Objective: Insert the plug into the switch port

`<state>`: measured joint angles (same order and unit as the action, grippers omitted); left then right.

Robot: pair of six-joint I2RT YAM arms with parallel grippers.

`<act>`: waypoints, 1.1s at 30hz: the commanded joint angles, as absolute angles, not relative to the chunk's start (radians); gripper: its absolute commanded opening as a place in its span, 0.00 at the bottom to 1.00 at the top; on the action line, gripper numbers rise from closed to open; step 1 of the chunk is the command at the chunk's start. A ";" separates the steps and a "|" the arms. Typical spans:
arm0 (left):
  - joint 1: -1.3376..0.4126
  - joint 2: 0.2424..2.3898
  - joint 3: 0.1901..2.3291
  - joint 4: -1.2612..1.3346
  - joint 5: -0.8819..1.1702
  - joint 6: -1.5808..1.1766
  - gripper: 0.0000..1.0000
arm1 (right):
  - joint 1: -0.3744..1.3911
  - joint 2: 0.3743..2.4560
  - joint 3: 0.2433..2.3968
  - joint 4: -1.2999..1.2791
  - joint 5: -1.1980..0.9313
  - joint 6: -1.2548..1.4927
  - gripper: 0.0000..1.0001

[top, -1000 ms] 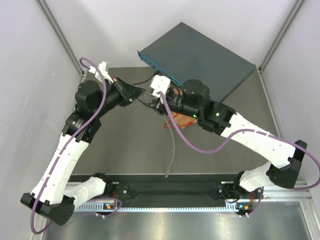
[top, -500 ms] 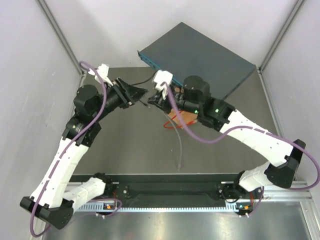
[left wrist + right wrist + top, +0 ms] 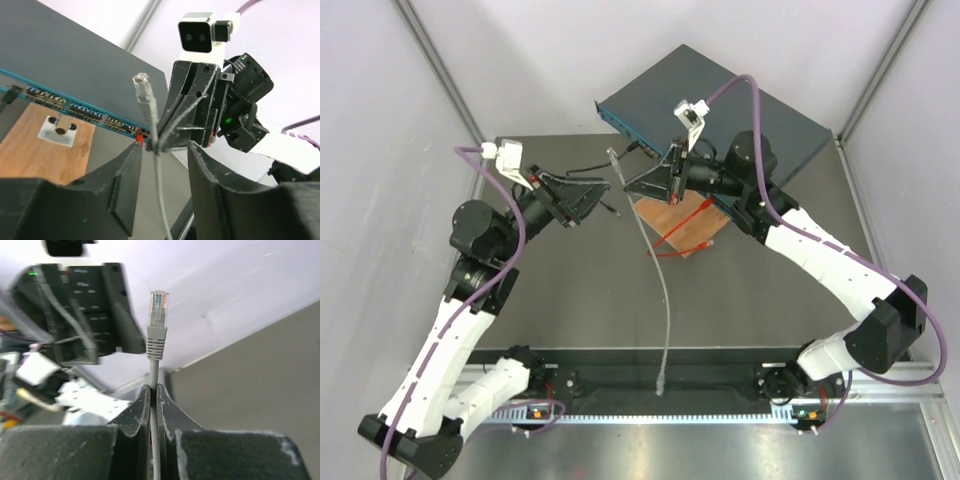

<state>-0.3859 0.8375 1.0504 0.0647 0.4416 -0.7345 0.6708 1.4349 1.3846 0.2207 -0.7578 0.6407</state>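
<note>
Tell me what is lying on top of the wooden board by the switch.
A thin red cable lies across the wooden board, and a small pale bracket sits on it. From above, the right end effector covers the board's far edge, hiding that part.

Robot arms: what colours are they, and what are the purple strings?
The left arm and right arm have white shells with round black joints. The left pincer and right pincer are black, pointed, two-fingered, each topped by a small white camera. The strings are purple cables, one along each arm. A green light glows on the right arm.
</note>
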 commanded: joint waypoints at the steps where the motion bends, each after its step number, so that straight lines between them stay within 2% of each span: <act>1: -0.380 0.868 1.026 0.263 0.511 -0.745 0.43 | 0.669 1.422 1.353 0.457 -0.845 0.853 0.00; 4: -0.380 0.890 1.020 0.322 0.534 -0.768 0.36 | 0.669 1.420 1.330 0.531 -0.848 0.919 0.00; 12: -0.382 0.927 0.999 0.459 0.563 -0.828 0.29 | 0.670 1.425 1.328 0.555 -0.841 0.950 0.00; 33: -0.400 0.953 0.960 0.529 0.569 -0.888 0.27 | 0.683 1.448 1.342 0.561 -0.819 0.954 0.00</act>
<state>-0.3912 0.9512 0.9646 0.4500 0.5610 -0.8703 0.6739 1.4521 1.3220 0.4953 -0.8246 0.9474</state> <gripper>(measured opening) 0.275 0.014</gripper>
